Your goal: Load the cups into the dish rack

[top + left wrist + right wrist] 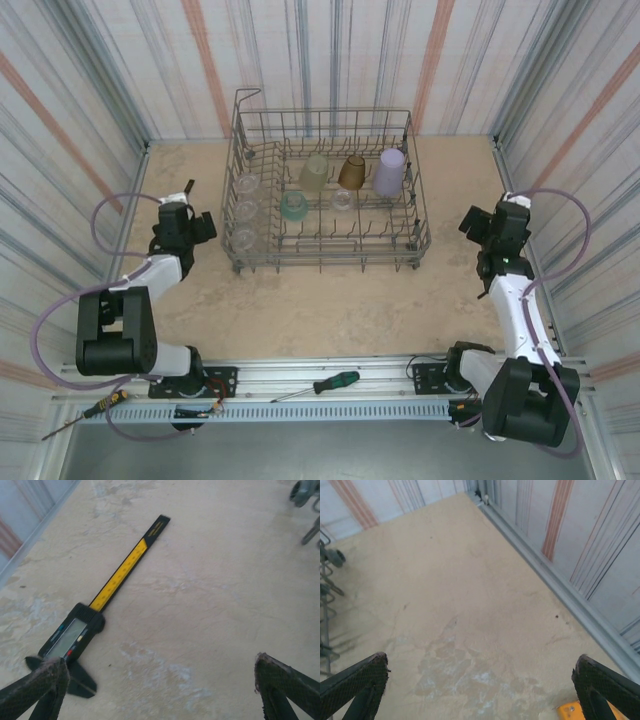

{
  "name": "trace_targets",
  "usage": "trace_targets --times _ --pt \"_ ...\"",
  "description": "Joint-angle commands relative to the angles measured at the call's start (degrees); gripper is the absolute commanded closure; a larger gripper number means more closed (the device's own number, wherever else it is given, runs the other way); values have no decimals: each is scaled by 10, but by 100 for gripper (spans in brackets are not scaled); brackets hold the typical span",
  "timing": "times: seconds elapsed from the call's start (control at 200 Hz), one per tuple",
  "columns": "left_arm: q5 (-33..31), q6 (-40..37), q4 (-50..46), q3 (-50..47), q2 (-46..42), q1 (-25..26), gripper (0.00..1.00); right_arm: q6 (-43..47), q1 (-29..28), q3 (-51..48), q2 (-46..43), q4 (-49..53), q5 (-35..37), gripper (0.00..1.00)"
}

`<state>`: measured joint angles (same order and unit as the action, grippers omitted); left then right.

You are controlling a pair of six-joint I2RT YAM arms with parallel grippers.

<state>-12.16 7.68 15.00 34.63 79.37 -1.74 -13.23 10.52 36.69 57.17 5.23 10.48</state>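
The grey wire dish rack [420, 215] stands at the back middle of the table. Inside it are a pale yellow-green cup [314, 172], an amber cup [352, 172], a lavender cup [389, 172], a teal cup [294, 206] and several clear cups [245, 212] down its left side. My left gripper [187, 210] [162, 672] hangs open over bare table to the left of the rack, holding nothing. My right gripper [490, 215] [481, 667] is open over bare table to the right of the rack, also holding nothing.
A black and yellow digital caliper [115, 582] lies on the table just ahead-left of my left gripper. A rack wheel [302, 492] shows at the far right. The rack's side [326, 575] is left of my right gripper, and a yellow object [575, 711] lies by its right finger. Two screwdrivers [335, 382] [95, 408] rest on the front rail.
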Motion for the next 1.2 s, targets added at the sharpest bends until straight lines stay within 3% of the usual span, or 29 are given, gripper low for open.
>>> trace_targets --times 0.0,0.306,0.486,0.892,1.192 --pt "-54 -4 58 -21 -10 11 1 -6 4 -33 -27 -57 -14 1" --pt "-107 -62 238 -89 36 64 1 -17 1 -96 -29 -144 -34 1" --pt "-107 -100 215 -57 65 90 1 6 -10 -127 -8 -203 -28 1" --pt "-99 -104 249 -84 51 93 1 23 -72 -188 94 -394 1 1" --pt "-71 -102 257 -91 49 84 1 52 -77 -203 150 -474 -4 1"
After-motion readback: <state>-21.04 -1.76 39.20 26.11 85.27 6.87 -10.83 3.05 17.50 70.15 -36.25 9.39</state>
